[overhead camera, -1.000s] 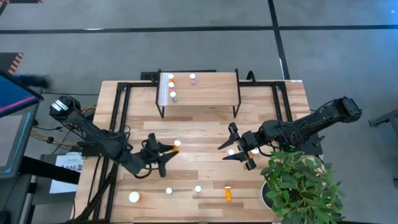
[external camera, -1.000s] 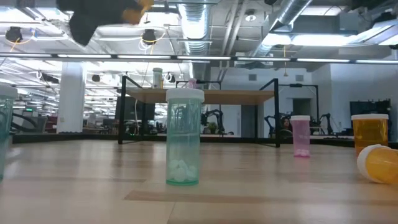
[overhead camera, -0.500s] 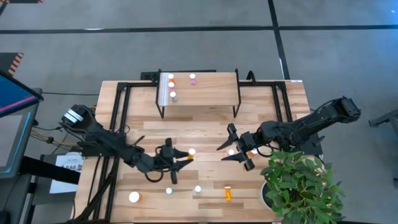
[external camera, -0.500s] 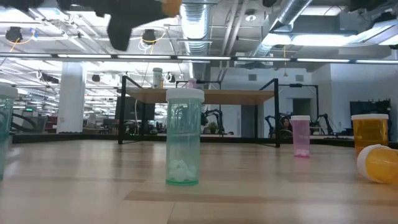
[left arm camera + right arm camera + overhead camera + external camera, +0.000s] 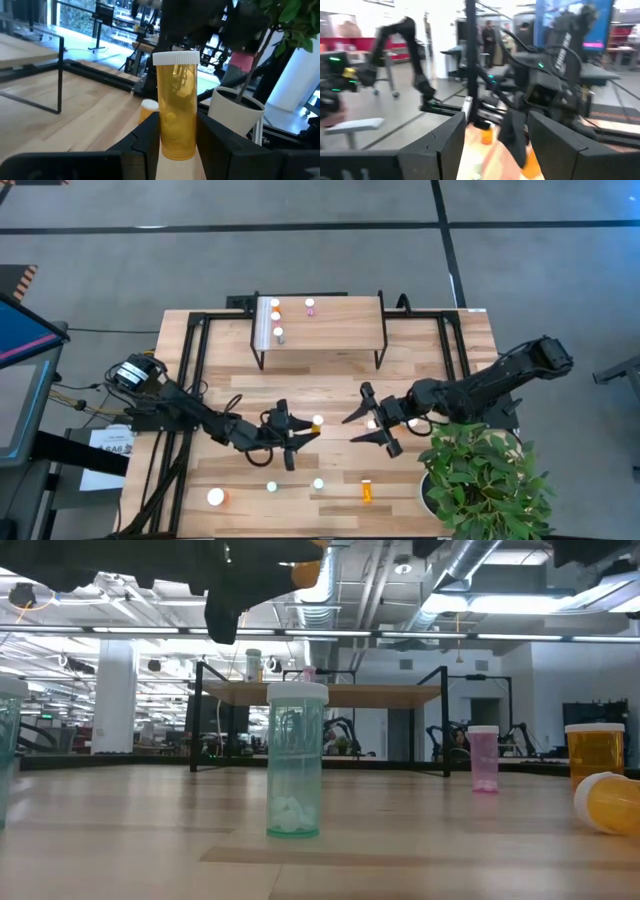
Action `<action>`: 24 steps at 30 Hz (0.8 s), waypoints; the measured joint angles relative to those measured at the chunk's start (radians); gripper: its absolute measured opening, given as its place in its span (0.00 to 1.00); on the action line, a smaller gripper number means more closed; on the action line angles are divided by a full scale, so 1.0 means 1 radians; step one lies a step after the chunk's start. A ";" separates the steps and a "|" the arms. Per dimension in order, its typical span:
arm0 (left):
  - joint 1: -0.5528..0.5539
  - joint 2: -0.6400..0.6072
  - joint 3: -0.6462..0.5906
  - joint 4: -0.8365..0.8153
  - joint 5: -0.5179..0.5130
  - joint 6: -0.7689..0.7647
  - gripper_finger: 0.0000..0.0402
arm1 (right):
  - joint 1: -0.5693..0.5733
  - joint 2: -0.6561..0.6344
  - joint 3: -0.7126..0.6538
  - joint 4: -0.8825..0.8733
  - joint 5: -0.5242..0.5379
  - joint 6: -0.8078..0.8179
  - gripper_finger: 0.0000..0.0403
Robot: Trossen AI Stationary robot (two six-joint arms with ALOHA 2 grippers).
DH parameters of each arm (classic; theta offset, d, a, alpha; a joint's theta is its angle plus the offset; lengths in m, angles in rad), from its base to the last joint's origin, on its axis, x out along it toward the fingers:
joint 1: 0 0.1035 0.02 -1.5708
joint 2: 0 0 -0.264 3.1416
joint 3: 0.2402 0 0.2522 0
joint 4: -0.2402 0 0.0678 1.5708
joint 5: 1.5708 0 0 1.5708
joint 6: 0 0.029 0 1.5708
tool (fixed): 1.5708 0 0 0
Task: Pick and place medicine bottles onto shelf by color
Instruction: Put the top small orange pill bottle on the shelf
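1. My left hand (image 5: 297, 432) is closed on an orange bottle (image 5: 176, 102), held upright between its fingers (image 5: 218, 135), white cap on top. In the last second this arm has swung rightward across the table (image 5: 330, 385), from left of centre to mid-table, carrying the bottle raised off the wood. In the low view the hand has come further in along the top edge, the orange body (image 5: 305, 570) showing beneath it.

2. That means the pick is done and the carry is on; the shelf (image 5: 330, 330) lies well apart, toward the far side, so I judge a handover to my right hand comes next.

3. The shelf already bears four bottles near its left end: an orange one and a pink one by the white strip, a pale one (image 5: 279, 333) beside them, and a pink one (image 5: 310, 305) apart to the right. My bottle belongs with the orange one, I reckon.

4. Along the near edge wait an orange bottle with a wide cap (image 5: 216, 497), two pale green ones (image 5: 271, 486), and an orange one lying on its side (image 5: 366, 491).

5. My right hand (image 5: 369, 421) stands open at mid-table, jaws spread and empty, well above a white-capped bottle (image 5: 373, 423); it has drifted slightly left and has not yet closed.
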 joint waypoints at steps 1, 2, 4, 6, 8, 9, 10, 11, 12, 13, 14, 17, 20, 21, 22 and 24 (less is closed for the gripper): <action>0.000 -0.001 0.000 0.003 0.000 0.008 0.24 | -0.003 0.020 0.007 -0.003 0.017 0.000 0.61; 0.000 -0.001 0.000 0.002 0.003 0.012 0.24 | -0.007 0.039 0.014 -0.005 0.030 0.005 0.61; 0.000 -0.001 0.000 -0.001 0.007 0.012 0.24 | -0.018 0.069 0.032 -0.006 0.043 0.031 0.62; -0.001 -0.001 0.000 0.000 0.007 0.014 0.24 | -0.034 0.104 0.058 0.001 0.045 0.069 0.62; -0.001 -0.001 0.000 -0.002 0.008 0.026 0.24 | -0.053 0.131 0.074 -0.017 0.045 0.134 0.62; -0.001 -0.001 0.000 -0.001 0.008 0.035 0.24 | -0.063 0.149 0.085 -0.015 0.045 0.169 0.62; -0.001 -0.001 0.001 0.001 0.008 0.044 0.24 | -0.073 0.164 0.093 -0.011 0.044 0.198 0.62; -0.001 -0.001 0.002 0.001 0.008 0.050 0.24 | -0.081 0.174 0.094 -0.013 0.042 0.219 0.62; -0.001 -0.001 0.005 -0.003 0.008 0.054 0.24 | -0.088 0.184 0.097 -0.018 0.041 0.232 0.62; -0.001 -0.001 0.008 -0.004 0.008 0.059 0.24 | -0.093 0.198 0.104 -0.016 0.042 0.235 0.62; -0.001 -0.001 0.010 -0.004 0.008 0.066 0.24 | -0.095 0.211 0.109 -0.011 0.041 0.236 0.62; -0.001 -0.001 0.013 -0.007 0.021 0.073 0.24 | -0.095 0.238 0.122 -0.004 0.038 0.237 0.62; -0.001 -0.001 0.013 -0.009 0.026 0.072 0.24 | -0.085 0.259 0.137 0.017 0.035 0.237 0.62; -0.001 -0.001 0.013 -0.011 0.026 0.072 0.24 | -0.082 0.266 0.143 0.023 0.034 0.236 0.62; -0.001 -0.001 0.013 -0.012 0.026 0.072 0.24 | -0.080 0.270 0.148 0.024 0.034 0.233 0.62; -0.001 -0.001 0.013 -0.012 0.026 0.072 0.24 | -0.074 0.280 0.157 0.024 0.022 0.231 0.62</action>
